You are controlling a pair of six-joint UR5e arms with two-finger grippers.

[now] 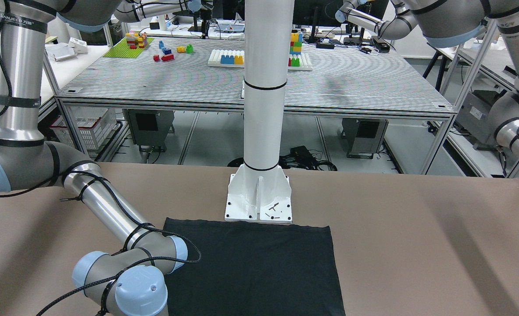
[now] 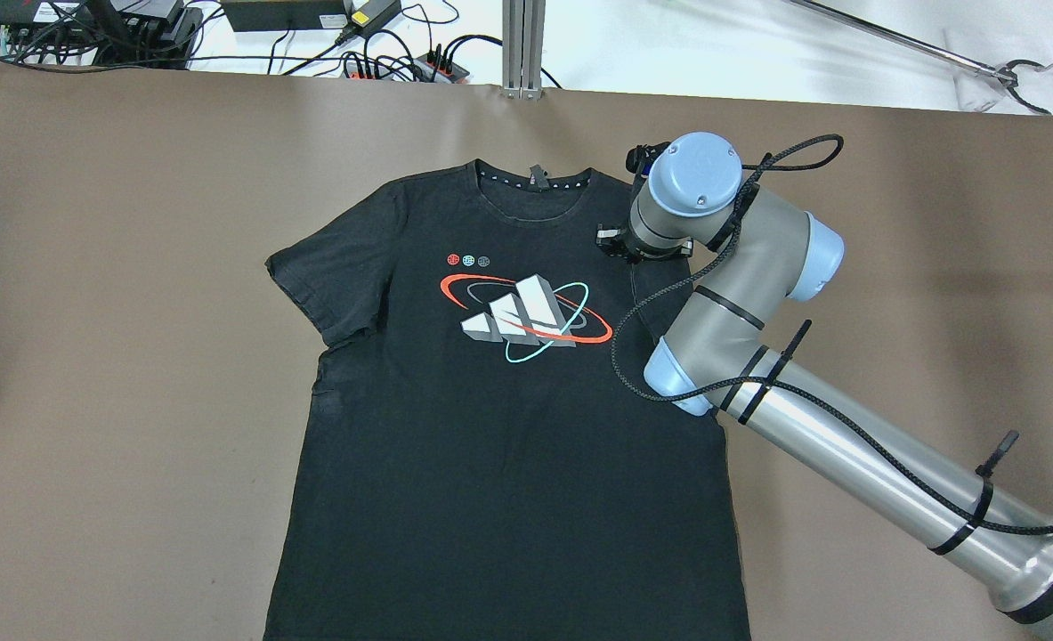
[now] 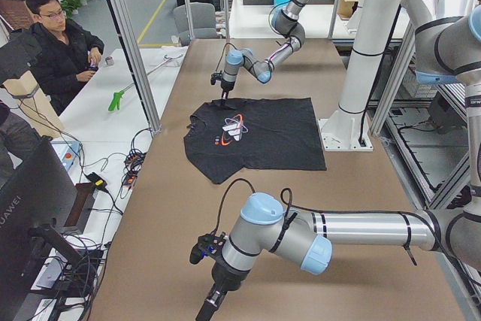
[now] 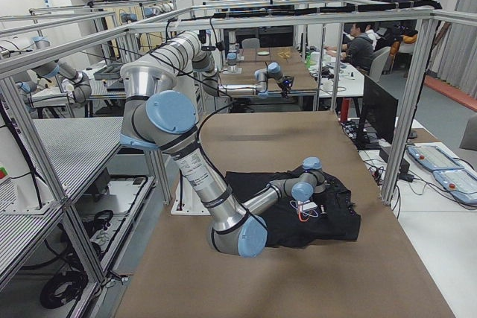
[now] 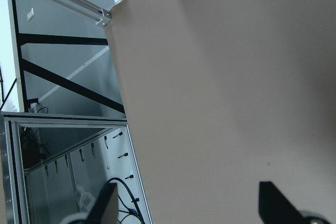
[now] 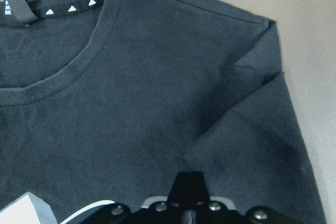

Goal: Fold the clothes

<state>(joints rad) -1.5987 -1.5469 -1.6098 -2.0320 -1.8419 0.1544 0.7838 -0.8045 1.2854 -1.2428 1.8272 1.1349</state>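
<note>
On the brown worktop [image 2: 117, 356], overhead view: black T-shirt [image 2: 490, 463] lies flat, front up, print [image 2: 526, 316] showing. Long axis runs 12–6, with collar [image 2: 533, 189] at 12 o'clock and hem at 6, cut off by frame edge. One sleeve sticks out at 9. Right arm [image 2: 757, 356] enters from 4 o'clock. Right hand [image 2: 617, 242] is over the shirt's shoulder, just at 3 o'clock of the collar, mostly hidden under the wrist.

Right wrist cam: collar at 11 o'clock, folded sleeve at 2–3. Hand's fingers are pressed together, tips at the cloth where creases meet. Can't tell if cloth is pinched btwn them.

Front-facing view: shirt's lower half only, hem at 12, just beside base of white pillar [image 1: 263, 87].

Left-end view: shirt mid-worktop, collar end away from pillar. Left hand [image 3: 213, 304] is well apart from it, near the cam, pointing down.

Left wrist cam: left hand's fingers spread wide, nothing btwn them, bare worktop below.

Right-end view: shirt partly behind right arm.
</note>
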